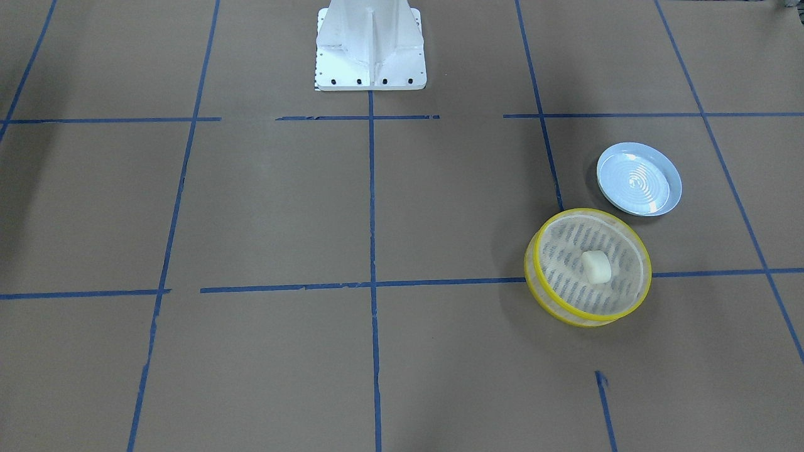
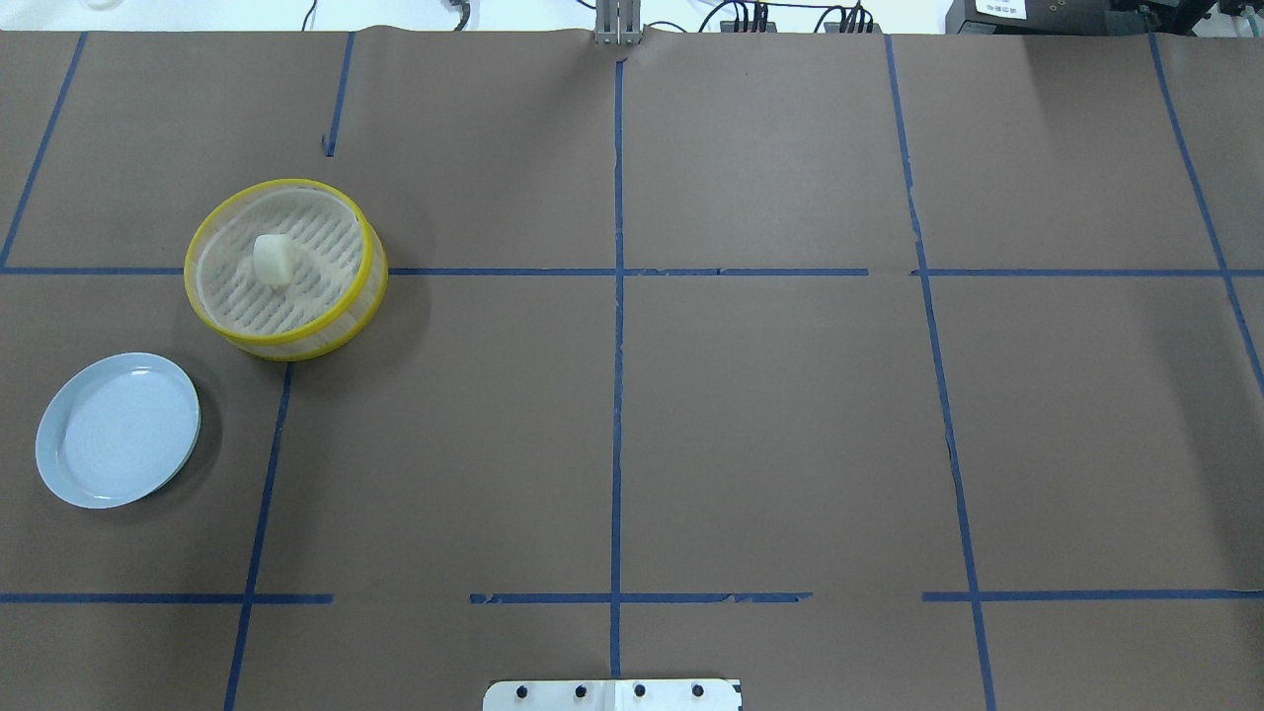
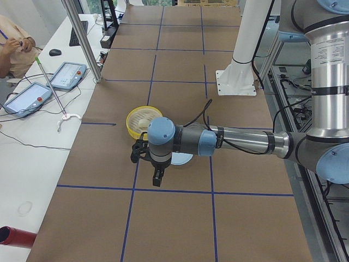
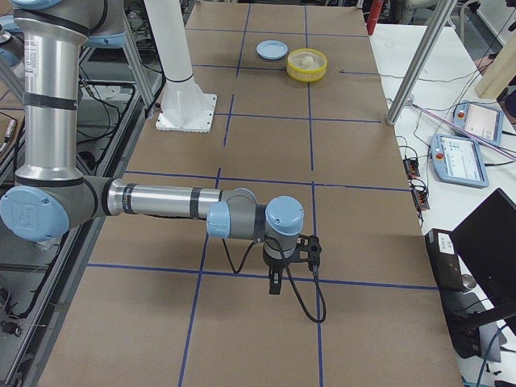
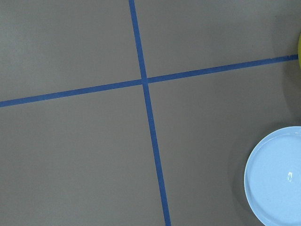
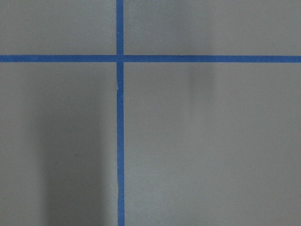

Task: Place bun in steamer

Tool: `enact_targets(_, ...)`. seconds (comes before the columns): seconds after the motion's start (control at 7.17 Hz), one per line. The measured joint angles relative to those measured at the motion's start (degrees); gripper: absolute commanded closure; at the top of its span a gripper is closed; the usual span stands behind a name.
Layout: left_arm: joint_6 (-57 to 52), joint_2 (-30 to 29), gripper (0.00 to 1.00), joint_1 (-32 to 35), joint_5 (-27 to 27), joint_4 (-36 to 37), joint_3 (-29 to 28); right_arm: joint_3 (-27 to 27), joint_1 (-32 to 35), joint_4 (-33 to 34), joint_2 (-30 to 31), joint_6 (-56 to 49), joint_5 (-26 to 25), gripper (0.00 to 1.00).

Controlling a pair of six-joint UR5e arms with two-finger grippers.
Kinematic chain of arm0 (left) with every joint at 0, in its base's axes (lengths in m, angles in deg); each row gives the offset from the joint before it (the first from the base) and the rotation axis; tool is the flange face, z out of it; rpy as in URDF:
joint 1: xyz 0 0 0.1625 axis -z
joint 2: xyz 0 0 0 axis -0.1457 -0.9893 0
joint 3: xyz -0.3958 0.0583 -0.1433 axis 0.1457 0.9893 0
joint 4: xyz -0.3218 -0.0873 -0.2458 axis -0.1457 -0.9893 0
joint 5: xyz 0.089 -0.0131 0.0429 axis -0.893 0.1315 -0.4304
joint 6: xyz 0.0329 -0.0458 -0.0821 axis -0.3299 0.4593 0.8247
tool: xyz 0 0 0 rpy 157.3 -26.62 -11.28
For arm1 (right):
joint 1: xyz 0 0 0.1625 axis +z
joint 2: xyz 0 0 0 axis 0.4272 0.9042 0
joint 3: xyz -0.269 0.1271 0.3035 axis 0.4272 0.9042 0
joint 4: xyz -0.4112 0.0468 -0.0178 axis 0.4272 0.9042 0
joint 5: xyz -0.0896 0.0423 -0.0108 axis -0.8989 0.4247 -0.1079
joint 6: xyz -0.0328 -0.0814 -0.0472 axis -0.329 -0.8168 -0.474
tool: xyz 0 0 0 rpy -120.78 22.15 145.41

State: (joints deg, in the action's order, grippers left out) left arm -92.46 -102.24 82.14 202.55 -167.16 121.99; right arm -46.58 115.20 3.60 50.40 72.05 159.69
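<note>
The cream-white bun (image 1: 595, 266) lies inside the yellow-rimmed steamer (image 1: 584, 211), near its middle; both also show in the overhead view, the bun (image 2: 274, 260) within the steamer (image 2: 286, 183). My left gripper (image 3: 158, 177) shows only in the exterior left view, hanging above the table beside the plate, apart from the steamer (image 3: 136, 121); I cannot tell if it is open. My right gripper (image 4: 274, 282) shows only in the exterior right view, far from the steamer (image 4: 307, 68) over bare table; I cannot tell its state. No fingers show in either wrist view.
A light blue plate (image 1: 639, 179) stands empty next to the steamer; it also shows in the overhead view (image 2: 118, 430) and at the lower right of the left wrist view (image 5: 277, 179). The white robot base (image 1: 370, 50) stands at the table's edge. Blue tape lines cross the brown table.
</note>
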Motion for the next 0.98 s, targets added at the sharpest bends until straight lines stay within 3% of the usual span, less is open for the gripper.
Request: enact_targets(0.98, -0.2, -0.6, 0.00, -0.2, -0.3, 0.3, -0.7, 0.0, 0.0, 0.0, 0.0, 0.0, 0.0, 0.00)
